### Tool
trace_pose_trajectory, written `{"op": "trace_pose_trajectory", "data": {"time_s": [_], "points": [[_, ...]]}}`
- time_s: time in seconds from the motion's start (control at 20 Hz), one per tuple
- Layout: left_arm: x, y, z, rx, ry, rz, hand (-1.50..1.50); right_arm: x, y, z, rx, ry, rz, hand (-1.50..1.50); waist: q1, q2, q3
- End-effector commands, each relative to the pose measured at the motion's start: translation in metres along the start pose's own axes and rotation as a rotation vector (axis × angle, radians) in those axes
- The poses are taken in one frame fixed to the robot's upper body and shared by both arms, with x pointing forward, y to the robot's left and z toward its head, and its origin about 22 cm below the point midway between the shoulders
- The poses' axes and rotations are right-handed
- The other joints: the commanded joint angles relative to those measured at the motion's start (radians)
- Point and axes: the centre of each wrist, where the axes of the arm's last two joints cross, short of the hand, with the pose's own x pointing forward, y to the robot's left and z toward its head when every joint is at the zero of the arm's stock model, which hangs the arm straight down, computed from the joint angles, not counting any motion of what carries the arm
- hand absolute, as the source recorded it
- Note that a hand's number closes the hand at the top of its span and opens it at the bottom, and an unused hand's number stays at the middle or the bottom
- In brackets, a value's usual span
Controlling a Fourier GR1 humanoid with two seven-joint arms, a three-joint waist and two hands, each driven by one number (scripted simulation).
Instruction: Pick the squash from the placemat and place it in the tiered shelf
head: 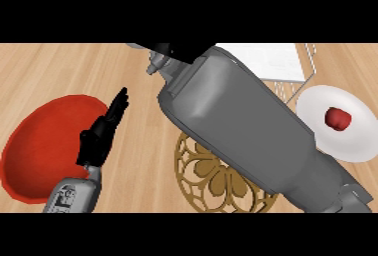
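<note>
Fingers [117, 106] of the left hand [94, 142] are lying straight and empty, while the far right hand [177, 50], grasp impossible to tell, is risking clipping the tiered shelf [273, 60].

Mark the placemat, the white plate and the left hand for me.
placemat [214, 186]: head view, on its gold lattice.
white plate [345, 146]: head view, on its bare lower part.
left hand [96, 139]: head view, on the palm.

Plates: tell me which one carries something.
The white plate at the view's right: a small red item lies on it. The red plate at the left, by the left hand, shows nothing on it.
</note>
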Motion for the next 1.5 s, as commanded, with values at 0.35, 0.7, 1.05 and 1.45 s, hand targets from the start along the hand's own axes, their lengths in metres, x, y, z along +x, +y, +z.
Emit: {"op": "trace_pose_trajectory", "data": {"time_s": [0.35, 0.7, 1.05, 1.45], "points": [[0.001, 0.004, -0.006, 0.020, -0.014, -0.010, 0.00, 0.010, 0.003, -0.030, -0.059, 0.125, 0.152, 1.50, -0.005, 0.006, 0.000], [0.006, -0.005, 0.001, 0.006, -0.009, 0.002, 0.00, -0.057, 0.062, -0.047, -0.092, 0.068, 0.274, 1.50, -0.002, 0.009, 0.001], [0.007, 0.007, 0.003, 0.012, -0.014, -0.005, 0.00, -0.059, 0.062, -0.070, -0.146, 0.086, 0.224, 1.50, 0.008, 0.010, 0.001], [-0.004, 0.019, -0.008, 0.012, -0.032, -0.011, 0.00, -0.095, 0.074, -0.075, -0.188, 0.101, -0.094, 1.50, 0.005, 0.014, 0.001]]}}
